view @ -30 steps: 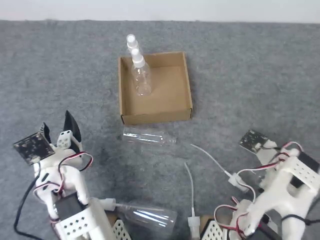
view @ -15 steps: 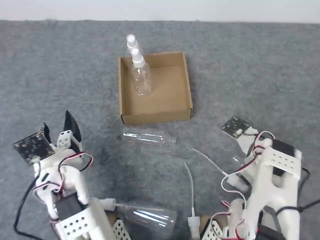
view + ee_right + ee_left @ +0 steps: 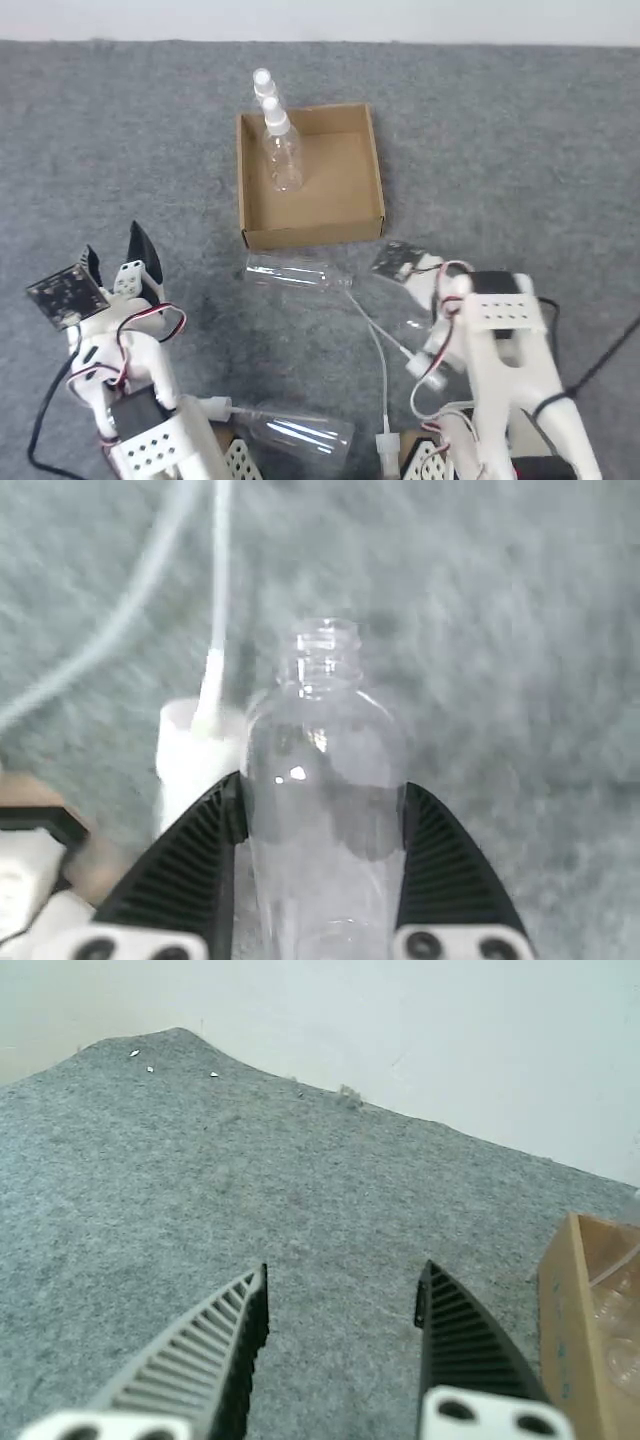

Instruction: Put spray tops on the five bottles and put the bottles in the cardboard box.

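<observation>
My right gripper (image 3: 320,815) is shut on a clear bottle (image 3: 325,740) whose neck is uncapped; in the high view it (image 3: 425,320) hangs right of the table's middle. A white spray top (image 3: 190,755) with a long tube lies against that bottle (image 3: 420,366). A second spray top (image 3: 386,440) lies near the front edge. Another bare bottle (image 3: 295,272) lies in front of the cardboard box (image 3: 375,160). One capped bottle (image 3: 283,150) rests in the box and another (image 3: 264,84) stands just behind it. My left gripper (image 3: 115,258) (image 3: 340,1310) is open over bare carpet at the left.
An uncapped bottle (image 3: 290,428) lies at the front beside the left arm's base. The box's corner (image 3: 590,1330) shows off to one side of the left gripper. Grey carpet (image 3: 520,150) covers the table, with free room at right and far left.
The right arm has swung left toward the table's middle with the bottle in its gripper, and the spray top beside it has shifted left too. The left arm has kept still.
</observation>
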{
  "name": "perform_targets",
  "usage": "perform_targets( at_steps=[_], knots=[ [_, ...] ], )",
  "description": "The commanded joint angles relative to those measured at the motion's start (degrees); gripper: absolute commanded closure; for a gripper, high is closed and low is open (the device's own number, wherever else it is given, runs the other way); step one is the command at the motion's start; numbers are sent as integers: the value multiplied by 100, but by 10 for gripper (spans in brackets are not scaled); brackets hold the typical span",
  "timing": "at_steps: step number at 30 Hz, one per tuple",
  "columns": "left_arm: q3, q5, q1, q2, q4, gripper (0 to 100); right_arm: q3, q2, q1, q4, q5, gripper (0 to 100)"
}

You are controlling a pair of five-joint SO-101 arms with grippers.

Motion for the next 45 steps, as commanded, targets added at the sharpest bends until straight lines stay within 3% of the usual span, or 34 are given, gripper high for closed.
perform_targets(
  at_steps=[1,9,21,33,45],
  knots=[
    [-48,-62,18,-123,-158,772,-185,-233,-734,48,-431,937],
    [-48,-62,18,-123,-158,772,-730,-233,-1525,48,-1363,937],
    [-48,-62,18,-123,-158,772,-809,-224,-2668,48,-1433,937],
    [-48,-62,18,-123,-158,772,-2163,-927,-2554,1191,-2101,937],
    [-48,-62,18,-123,-158,772,-2936,-1385,-2413,1226,-3244,937]
  ],
)
